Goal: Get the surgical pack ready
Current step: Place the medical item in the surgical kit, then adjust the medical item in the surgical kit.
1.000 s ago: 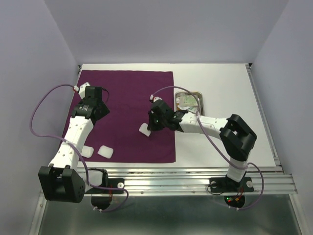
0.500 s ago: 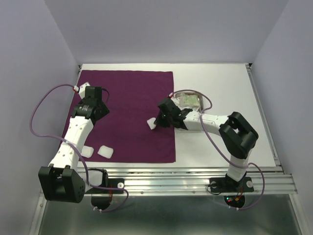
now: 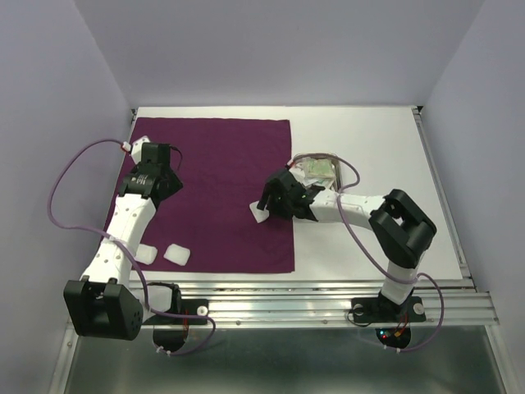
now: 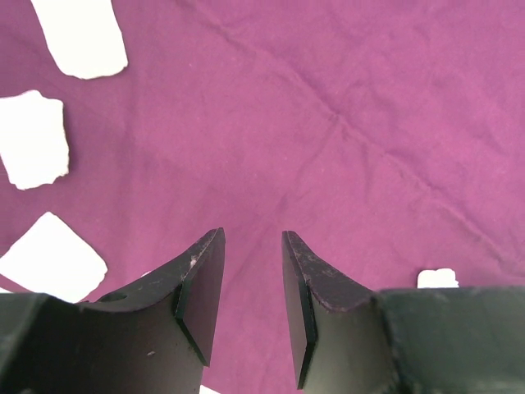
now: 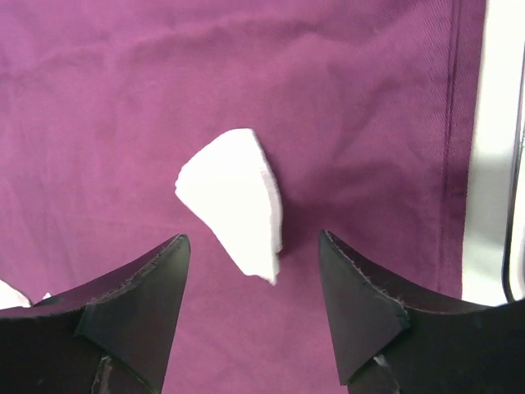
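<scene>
Gauze [image 5: 234, 201] sits tilted on the drape [image 5: 123, 98] between your spread right fingers [image 5: 139, 287]; pull away crooked and you could drag it. Left fingers [image 4: 201, 287] stand part-spread, empty.

One purple drape [image 3: 213, 164] across one counter [image 3: 369, 139]. Three white gauze pads counted from above: centre pad [image 3: 259, 212], two at lower left, outer pad [image 3: 146, 254] and inner pad [image 3: 176, 254]. One steel tray [image 3: 316, 168] right of centre, packets inside too small to count. Two arms, two grasping ends: left end effector [image 4: 250, 238], right end effector [image 5: 254, 236].
</scene>
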Motion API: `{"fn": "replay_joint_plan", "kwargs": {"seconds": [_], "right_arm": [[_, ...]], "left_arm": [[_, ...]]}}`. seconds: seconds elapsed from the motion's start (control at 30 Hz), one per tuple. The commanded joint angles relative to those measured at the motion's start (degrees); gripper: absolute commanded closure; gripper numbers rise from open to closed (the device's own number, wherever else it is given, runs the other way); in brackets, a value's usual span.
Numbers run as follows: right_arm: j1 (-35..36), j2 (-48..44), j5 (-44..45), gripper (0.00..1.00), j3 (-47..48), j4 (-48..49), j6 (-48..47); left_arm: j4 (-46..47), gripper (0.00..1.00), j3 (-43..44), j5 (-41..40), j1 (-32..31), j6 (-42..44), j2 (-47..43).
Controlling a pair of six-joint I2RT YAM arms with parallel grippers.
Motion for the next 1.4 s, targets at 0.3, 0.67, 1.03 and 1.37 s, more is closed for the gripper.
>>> {"fn": "replay_joint_plan", "kwargs": {"seconds": [0.3, 0.67, 1.03, 1.37], "right_arm": [[11.0, 2.7, -5.3, 0.36, 18.7, -0.5, -25.3], [18.5, 25.4, -25.3, 0.37, 41.3, -4.7, -35.0], [19.8, 36.9, -29.1, 0.37, 52.2, -5.1, -33.6], [19.8, 40.8, -27.6, 0.37, 55.4, -5.8, -32.5]], "left_arm": [[-10.7, 0.54, 4.8, -7.0, 2.3, -1.9, -1.0], [-18.5, 0.49, 20.1, -7.0, 3.8, -1.9, -2.0], [-17.3, 0.49, 19.1, -5.6, 4.0, -1.6, -3.7], [-16.2, 0.49, 17.3, -6.0, 4.0, -0.6, -5.0]]}}
